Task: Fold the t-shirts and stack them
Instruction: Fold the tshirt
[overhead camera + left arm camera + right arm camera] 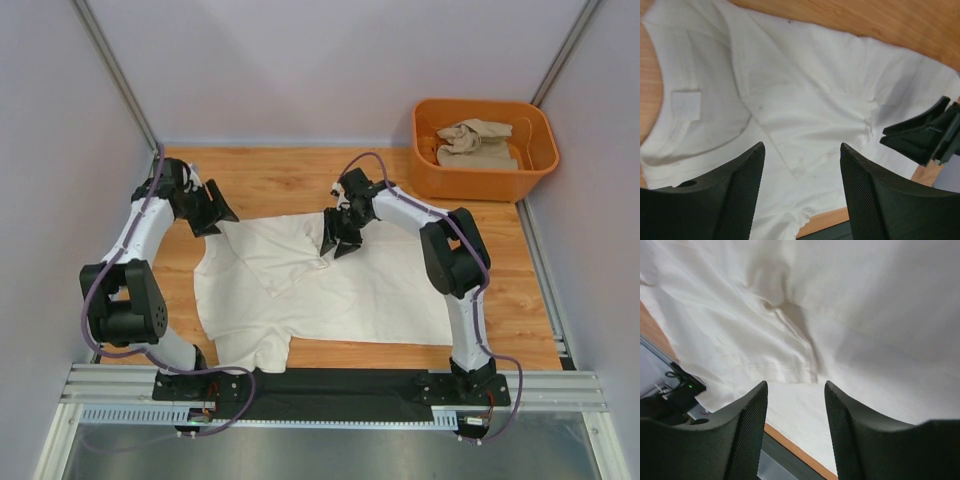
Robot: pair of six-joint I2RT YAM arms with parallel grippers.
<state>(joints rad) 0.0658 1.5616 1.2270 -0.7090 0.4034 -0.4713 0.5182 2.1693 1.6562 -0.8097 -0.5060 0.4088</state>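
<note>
The cream-white t-shirt [340, 285] lies spread on the wooden table, with its upper left part folded over into a triangular flap [280, 250]. My left gripper [215, 213] hovers at the shirt's far left corner; in the left wrist view it [802, 145] is open, with only cloth [805, 90] beneath it. My right gripper [340, 238] hangs over the flap's right edge. In the right wrist view it [796, 384] is also open above the hemmed fabric [775, 365], holding nothing. The sandy beige t-shirt [478, 145] lies crumpled in the tub.
The orange plastic tub [480, 185] stands at the back right corner of the table [280, 180]. Grey walls close off the left, back and right. A black mounting rail [340, 392] runs along the near edge, touching the shirt's near left sleeve.
</note>
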